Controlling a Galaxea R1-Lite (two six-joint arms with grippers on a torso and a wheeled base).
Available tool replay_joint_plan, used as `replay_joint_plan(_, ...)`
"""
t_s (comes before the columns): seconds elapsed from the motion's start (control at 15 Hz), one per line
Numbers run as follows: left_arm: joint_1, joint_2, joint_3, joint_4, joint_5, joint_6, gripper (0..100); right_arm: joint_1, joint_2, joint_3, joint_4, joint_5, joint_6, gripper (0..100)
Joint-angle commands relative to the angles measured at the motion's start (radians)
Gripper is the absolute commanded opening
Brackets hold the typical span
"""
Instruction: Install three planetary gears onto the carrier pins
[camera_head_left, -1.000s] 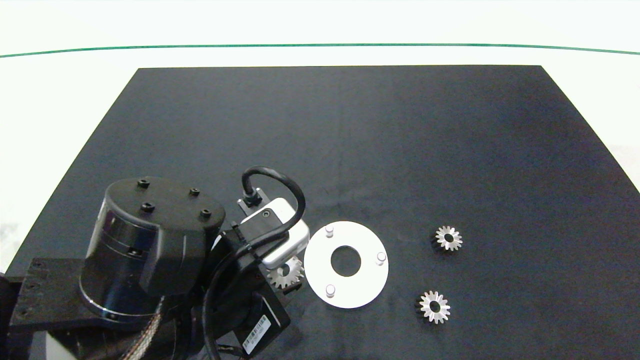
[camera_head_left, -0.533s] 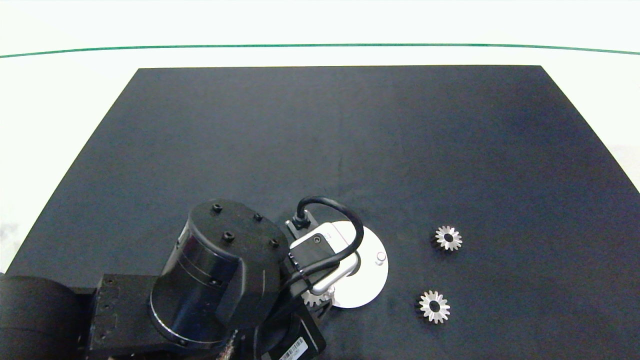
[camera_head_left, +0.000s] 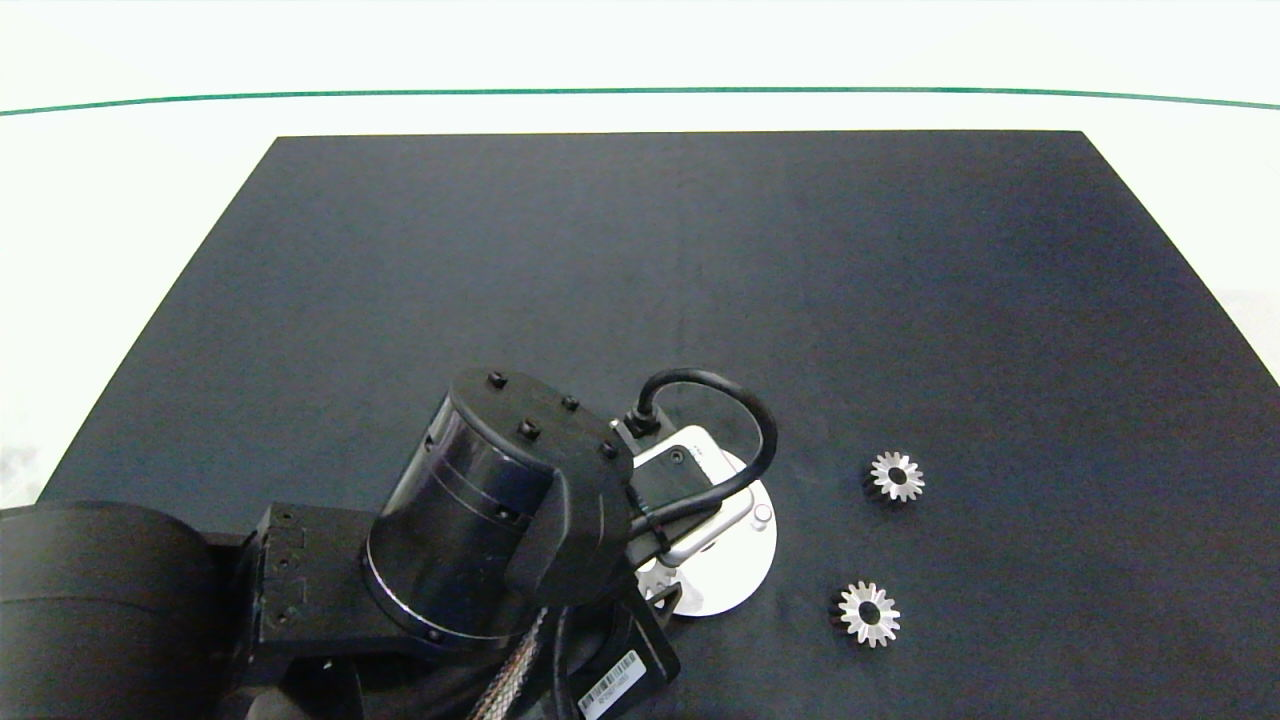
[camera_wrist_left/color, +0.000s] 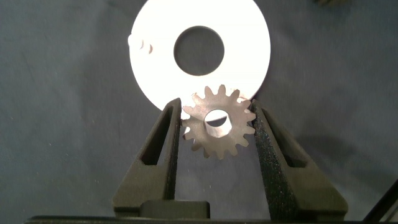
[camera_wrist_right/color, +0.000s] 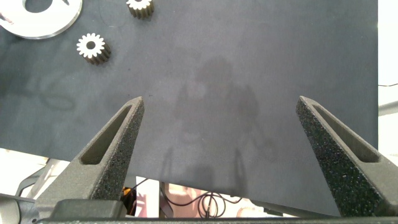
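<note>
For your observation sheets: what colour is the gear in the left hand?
Silver metal gear, clearest in the left wrist view.

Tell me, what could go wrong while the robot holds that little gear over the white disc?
1. The left gripper pinches the held gear only by its teeth, so it might slip or tilt.
2. The pin under the gear's hole is hidden, so the hole may miss it and the gear may land crooked on the white disc.
3. The disc lies loose on the black mat; a push could slide it.

The right gripper waits open, away from the disc.
</note>
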Motion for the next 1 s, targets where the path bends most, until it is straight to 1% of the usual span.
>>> replay_joint_plan(0.07,-0.001,0.017,-0.015,-0.001,0.005,-0.001,0,0.0,-0.002,0.0,0.003,0.0,-0.001,100)
replay_joint_plan(0.27,-0.002,0.024,-0.01,-0.004,0.028,-0.004,0,0.0,-0.002,0.0,0.003,-0.001,-0.001,100)
replay_joint_plan(0.47,-0.021,0.043,-0.002,-0.004,0.037,-0.004,0,0.0,-0.003,0.0,0.003,-0.001,-0.001,100)
replay_joint_plan(1.0,-0.013,0.066,-0.004,-0.009,0.037,0.0,0,0.0,0.0,0.002,0.004,-0.001,-0.001,100)
